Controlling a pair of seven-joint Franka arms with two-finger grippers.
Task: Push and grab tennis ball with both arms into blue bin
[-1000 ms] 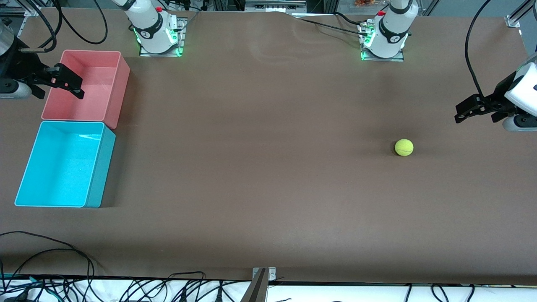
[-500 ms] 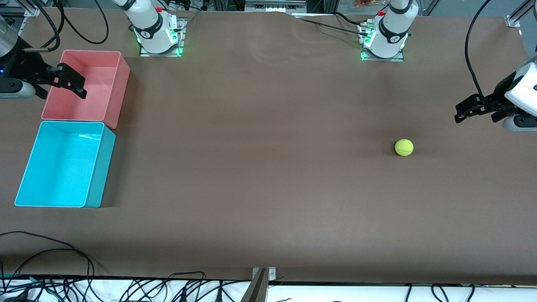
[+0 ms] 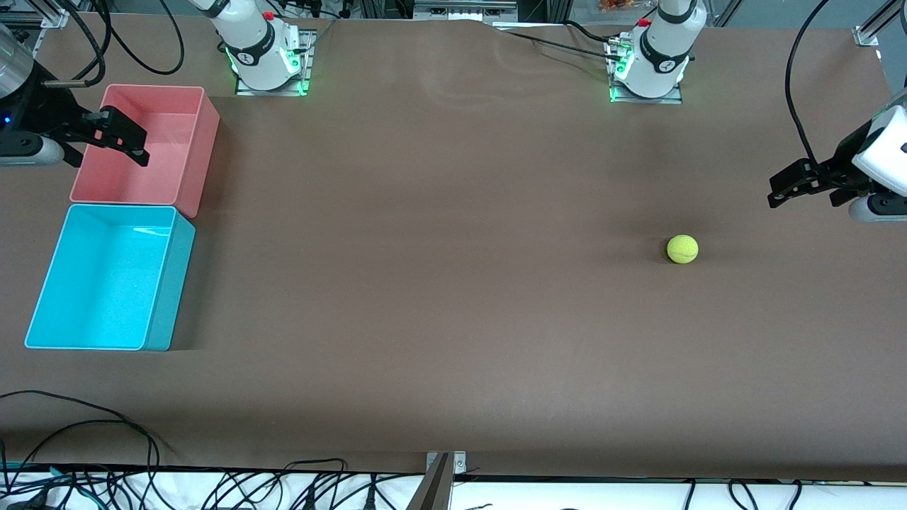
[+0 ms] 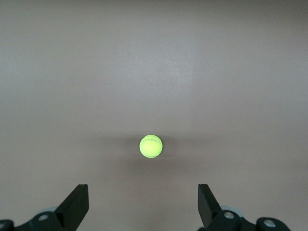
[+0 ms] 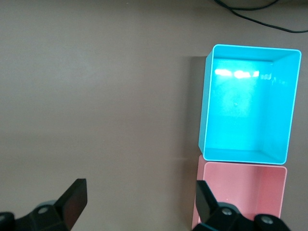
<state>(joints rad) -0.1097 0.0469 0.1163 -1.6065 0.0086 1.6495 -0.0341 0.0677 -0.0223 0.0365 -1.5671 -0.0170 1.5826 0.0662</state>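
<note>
Now your tennis ball (image 3: 682,249) sits alone on the worktop (image 3: 453,283), toward the left arm's end.
Your left pincer (image 3: 786,185) hangs wide open and empty near it; your right pincer (image 3: 120,136), equally spread and empty, hangs over the pink bin (image 3: 202,142), beside the blue bin (image 3: 170,283).

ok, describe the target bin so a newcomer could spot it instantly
Start at the right arm's end of the brown table, where two open tubs sit touching. The blue bin is the one nearer the front camera. It is cyan and empty; its neighbour, the pink bin, has the right gripper over it.
</note>
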